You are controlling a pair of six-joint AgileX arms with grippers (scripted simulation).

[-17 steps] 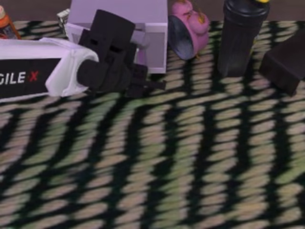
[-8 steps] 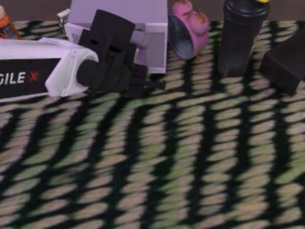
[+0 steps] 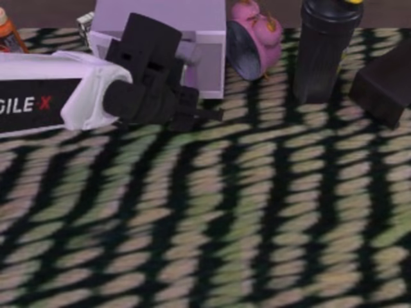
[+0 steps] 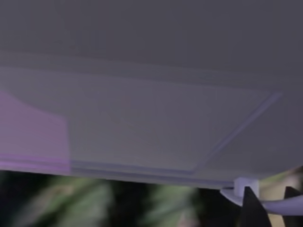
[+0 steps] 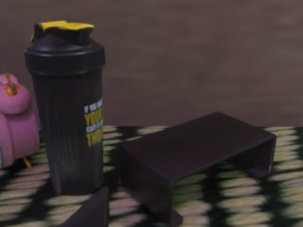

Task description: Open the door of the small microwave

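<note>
The small microwave (image 3: 160, 14) stands at the table's far left-centre, pale lavender-white. My left gripper (image 3: 200, 115) reaches in from the left, across the microwave's front, and hides most of the door there. In the left wrist view the door (image 4: 142, 118) fills the picture, with a purple patch at one side. The white bar handle (image 4: 284, 206) runs between the two black fingertips of my left gripper (image 4: 271, 205), which is shut on it. My right arm is out of the top view.
A pink alarm clock (image 3: 253, 38) stands just right of the microwave, then a black shaker bottle (image 3: 324, 45) and a dark low stand (image 3: 385, 86). An orange bottle (image 3: 9, 32) sits at the far left edge. A woven patterned cloth (image 3: 225, 212) covers the table.
</note>
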